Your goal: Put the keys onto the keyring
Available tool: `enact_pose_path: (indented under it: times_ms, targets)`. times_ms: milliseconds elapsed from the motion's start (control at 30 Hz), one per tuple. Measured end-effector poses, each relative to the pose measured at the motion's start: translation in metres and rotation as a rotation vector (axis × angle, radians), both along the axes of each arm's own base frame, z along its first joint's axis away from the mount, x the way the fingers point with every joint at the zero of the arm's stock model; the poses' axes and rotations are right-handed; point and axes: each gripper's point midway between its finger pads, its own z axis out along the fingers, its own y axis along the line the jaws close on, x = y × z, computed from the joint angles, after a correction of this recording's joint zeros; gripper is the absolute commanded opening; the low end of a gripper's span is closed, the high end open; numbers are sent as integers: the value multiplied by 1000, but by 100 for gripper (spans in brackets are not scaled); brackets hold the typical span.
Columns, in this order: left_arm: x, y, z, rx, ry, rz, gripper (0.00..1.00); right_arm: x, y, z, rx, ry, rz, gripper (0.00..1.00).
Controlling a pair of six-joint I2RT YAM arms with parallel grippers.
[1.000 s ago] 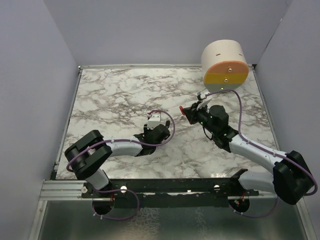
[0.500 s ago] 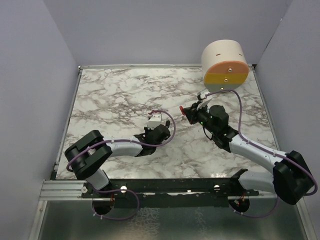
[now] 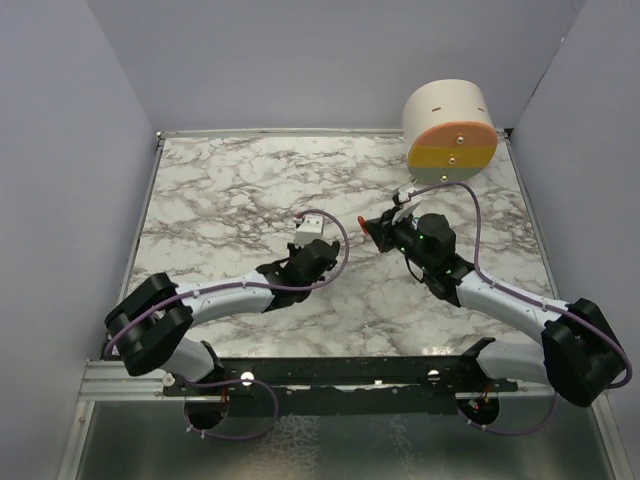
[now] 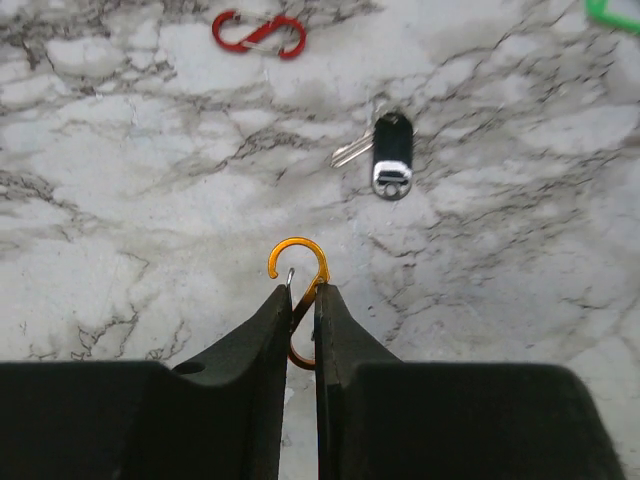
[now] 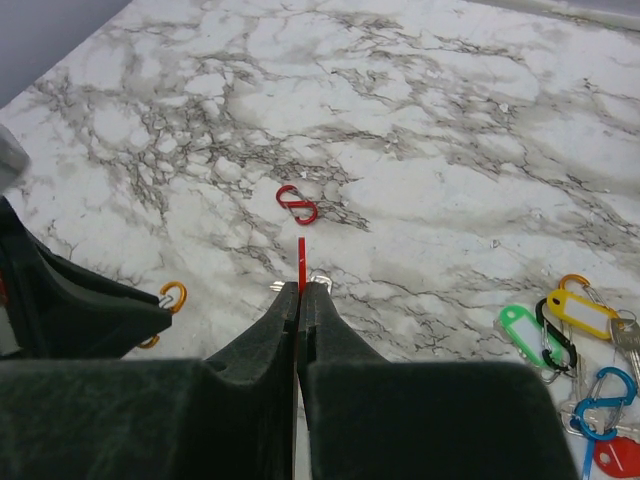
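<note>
Well, closest to the bases, the left gripper [image 4: 302, 292] has its jaws pinched on the orange keyring loop [image 4: 296, 244]. The lower bow is caught between the fingers and the upper bow pokes out past the tips. The loop's long axis runs straight on from the fingers.

Just beyond, to its right, the right gripper [image 5: 299, 292] is pressed fully together on a thin red piece [image 5: 300, 258]. The piece shows edge-on, standing out from the fingertips, and I cannot tell whether it is a key's head or a tag. From those jaws the orange loop lies down and to the left, near but apart. I'd judge the coming move turns on carrying the orange loop across that gap to the red piece.

Farther out on the marble table [image 3: 230, 190], a black-headed key [image 4: 392, 150] lies flat ahead of the left jaws and slightly right. Its silver blade angles off to the left. Past it a red loop [image 4: 258, 33] lies crosswise to the left fingers.

Well off to the right arm's side sits a bunch with a green tag [image 5: 524, 325], a yellow tag [image 5: 580, 300] and a blue loop [image 5: 603, 388]. The right arm is the nearer one to these.
</note>
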Motion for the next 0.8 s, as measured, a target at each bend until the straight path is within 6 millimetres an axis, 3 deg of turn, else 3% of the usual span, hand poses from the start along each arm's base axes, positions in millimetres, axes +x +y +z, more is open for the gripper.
enact_pose_path:
  times_ms: [200, 300, 533, 800]
  targets:
    - [12, -17, 58, -128, -102, -8, 0, -4, 1, -6, 0, -5, 17, 1]
    - [15, -20, 72, -176, -133, -4, 0, -2, 2, -5, 19, -1, 14, 1]
    - [21, -29, 77, -224, -159, 4, 0, -2, 5, -8, 60, 35, 3, 1]
    - [29, -40, 69, -233, -164, 3, 0, 1, 5, -15, 89, 81, -28, 1]
